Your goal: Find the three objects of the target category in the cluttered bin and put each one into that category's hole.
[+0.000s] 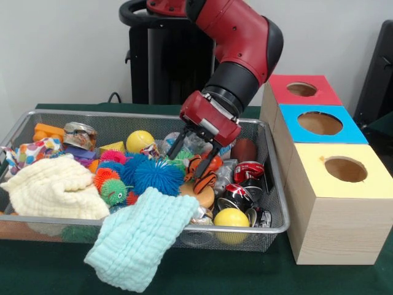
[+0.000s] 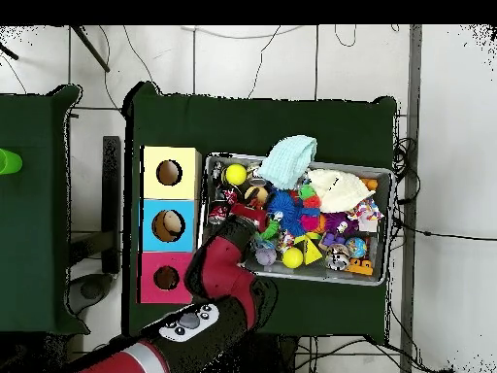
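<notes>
The claw [image 1: 191,161] has its two fingers spread apart, pointing down right over the orange striped toy [image 1: 201,172] in the wire bin [image 1: 270,178].

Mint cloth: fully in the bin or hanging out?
Hanging out. The mint cloth drapes over the bin's front rim, its lower end on the green table.

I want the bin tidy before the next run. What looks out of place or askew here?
The mint green cloth hangs over the wire bin's front rim, half inside and half draped onto the green table. The soda cans near the gripper look crushed. Everything else stays inside the bin.
</notes>
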Tool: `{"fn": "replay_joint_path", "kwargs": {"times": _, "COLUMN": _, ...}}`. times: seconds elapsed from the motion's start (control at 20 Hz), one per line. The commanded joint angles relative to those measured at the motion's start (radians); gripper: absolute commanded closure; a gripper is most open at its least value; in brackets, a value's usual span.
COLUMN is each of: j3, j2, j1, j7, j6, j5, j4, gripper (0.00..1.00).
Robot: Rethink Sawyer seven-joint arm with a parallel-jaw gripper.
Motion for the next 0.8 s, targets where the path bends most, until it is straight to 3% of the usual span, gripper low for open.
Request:
{"fn": "replay_joint_path", "kwargs": {"times": 0.05, "j3": 0.169, "j2": 0.053, "j1": -0.037, "j7": 0.288, "j6": -0.111, "j5": -0.029, "j4": -0.018, "gripper": 0.0}}
{"fn": "replay_joint_path", "kwargs": {"times": 0.4, "j3": 0.149, "j2": 0.11, "j1": 0.002, "j7": 0.227, "j6": -0.135, "j5": 0.05, "j4": -0.03, "gripper": 0.0}}
{"fn": "replay_joint_path", "kwargs": {"times": 0.8, "j3": 0.145, "j2": 0.124, "j1": 0.027, "j7": 0.236, "j6": -0.136, "j5": 0.087, "j4": -0.029, "gripper": 0.0}}
